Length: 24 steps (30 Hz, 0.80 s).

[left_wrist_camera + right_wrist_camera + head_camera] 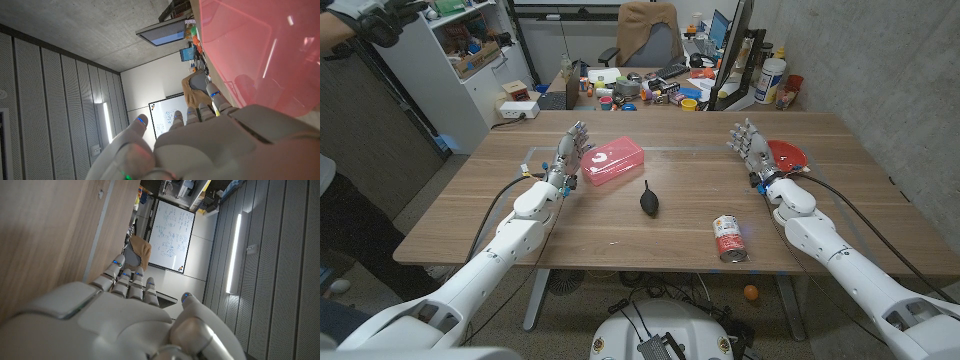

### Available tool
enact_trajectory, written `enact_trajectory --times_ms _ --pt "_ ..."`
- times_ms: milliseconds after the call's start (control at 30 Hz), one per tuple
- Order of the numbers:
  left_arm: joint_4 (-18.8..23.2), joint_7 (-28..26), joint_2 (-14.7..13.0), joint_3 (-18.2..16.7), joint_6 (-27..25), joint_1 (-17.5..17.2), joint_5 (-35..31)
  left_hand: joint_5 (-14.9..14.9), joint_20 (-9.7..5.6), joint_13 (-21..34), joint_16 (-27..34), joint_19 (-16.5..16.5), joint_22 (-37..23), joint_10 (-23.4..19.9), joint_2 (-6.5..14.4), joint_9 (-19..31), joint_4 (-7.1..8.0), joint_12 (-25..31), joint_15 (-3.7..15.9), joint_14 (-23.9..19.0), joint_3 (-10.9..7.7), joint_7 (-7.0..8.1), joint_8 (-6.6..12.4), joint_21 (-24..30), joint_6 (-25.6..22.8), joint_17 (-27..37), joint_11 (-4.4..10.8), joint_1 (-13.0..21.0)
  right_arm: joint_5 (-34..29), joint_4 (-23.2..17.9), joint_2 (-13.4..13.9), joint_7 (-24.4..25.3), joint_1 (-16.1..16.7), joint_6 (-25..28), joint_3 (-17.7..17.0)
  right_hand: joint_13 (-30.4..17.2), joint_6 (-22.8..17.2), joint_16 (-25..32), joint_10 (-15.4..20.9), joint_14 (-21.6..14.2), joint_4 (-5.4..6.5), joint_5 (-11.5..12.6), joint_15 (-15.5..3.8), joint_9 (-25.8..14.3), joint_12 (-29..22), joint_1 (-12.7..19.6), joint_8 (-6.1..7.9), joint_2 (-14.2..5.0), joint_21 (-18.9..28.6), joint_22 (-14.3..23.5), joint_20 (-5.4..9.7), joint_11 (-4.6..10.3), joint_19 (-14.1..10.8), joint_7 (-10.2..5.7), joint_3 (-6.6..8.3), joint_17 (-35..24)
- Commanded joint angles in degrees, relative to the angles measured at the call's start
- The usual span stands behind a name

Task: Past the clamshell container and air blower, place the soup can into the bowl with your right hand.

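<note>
- Nothing of the task looks done yet: the red-and-white labelled soup can (728, 239) lies on its side on the wooden desk (620, 225), near the front edge, untouched.
- The right robot hand (750, 146) stands well behind the can, fingers spread and pointing forward, level, holding nothing; it sits just beside the red bowl (786, 154).
- The left robot hand (570, 152) is likewise open and empty, next to the pink translucent clamshell container (612, 161).
- The small black rubber air blower (649, 199) lies between the container and the can.
- Left to do, as I judge it: reach to the can, grasp it, carry it to the bowl.
- The bowl seems empty, though the hand hides part of it; the clamshell is closed, its contents unclear.
</note>
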<state>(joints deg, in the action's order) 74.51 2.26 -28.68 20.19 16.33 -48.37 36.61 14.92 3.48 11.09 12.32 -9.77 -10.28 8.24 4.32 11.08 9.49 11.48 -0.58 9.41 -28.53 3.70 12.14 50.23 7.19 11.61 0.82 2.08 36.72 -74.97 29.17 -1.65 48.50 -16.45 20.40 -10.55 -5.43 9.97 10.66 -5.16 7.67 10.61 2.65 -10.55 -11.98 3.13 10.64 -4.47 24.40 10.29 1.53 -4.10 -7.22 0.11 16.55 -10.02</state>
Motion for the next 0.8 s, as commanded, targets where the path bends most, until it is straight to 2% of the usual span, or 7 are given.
enact_trajectory --times_ms 33,333,500,800 --pt "-0.09 1.40 1.58 -2.29 -0.90 -0.44 -1.82 0.24 0.14 0.07 0.19 -9.35 -0.08 0.48 0.78 0.13 0.03 0.45 0.12 0.65 -0.27 -0.05 0.31 0.39 0.43 0.12 -0.09 -0.06 -1.54 -0.23 -0.96 -0.67 0.71 0.42 -1.69 -0.20 -0.56 0.36 0.38 -0.33 0.01 0.32 0.14 -0.23 -0.29 -0.12 0.36 -0.58 0.35 0.21 0.03 0.10 -0.48 -0.05 0.40 -0.15" --pt "-0.48 2.58 2.28 -3.51 -1.22 -0.70 -2.70 0.27 0.09 0.07 0.18 -9.40 -0.08 0.48 0.82 0.13 0.00 0.46 0.06 0.58 -0.15 -0.07 0.26 0.18 0.37 0.11 -0.04 -0.06 -4.39 -3.12 0.95 -1.22 3.11 -2.06 -2.85 -0.20 -0.65 0.32 0.25 -0.24 -0.09 0.34 0.36 -0.23 -0.23 -0.02 0.41 -0.61 0.13 0.21 -0.62 0.25 -0.24 -0.39 0.44 -0.12" --pt "-0.67 3.38 2.18 -3.61 -1.47 -0.50 -3.50 0.28 0.12 0.07 0.15 -9.37 -0.09 0.42 0.84 0.13 -0.01 0.48 0.00 0.57 -0.09 0.00 0.29 0.09 0.18 0.11 -0.13 -0.05 -8.25 -6.35 4.56 -0.69 5.43 -3.56 -3.18 -0.20 -0.97 0.37 0.35 -0.40 -0.27 0.35 0.64 -0.23 -0.27 0.19 0.53 -0.62 0.07 0.21 -0.90 0.24 -0.38 -1.00 0.52 -0.07" --pt "-0.85 5.23 1.54 -3.35 -1.28 -0.21 -5.00 0.29 0.20 0.07 -0.03 -9.53 -0.10 1.03 0.83 0.13 -0.01 0.25 -0.14 0.96 0.07 0.03 0.15 -0.16 0.34 0.11 -0.30 -0.07 -17.52 -13.89 11.39 4.93 10.89 -4.80 -4.31 -0.19 -1.29 0.42 0.49 -0.77 -1.21 0.29 1.09 -0.21 -0.32 1.08 0.62 0.13 -0.02 0.16 -1.84 0.26 -0.85 -1.34 0.50 0.04"
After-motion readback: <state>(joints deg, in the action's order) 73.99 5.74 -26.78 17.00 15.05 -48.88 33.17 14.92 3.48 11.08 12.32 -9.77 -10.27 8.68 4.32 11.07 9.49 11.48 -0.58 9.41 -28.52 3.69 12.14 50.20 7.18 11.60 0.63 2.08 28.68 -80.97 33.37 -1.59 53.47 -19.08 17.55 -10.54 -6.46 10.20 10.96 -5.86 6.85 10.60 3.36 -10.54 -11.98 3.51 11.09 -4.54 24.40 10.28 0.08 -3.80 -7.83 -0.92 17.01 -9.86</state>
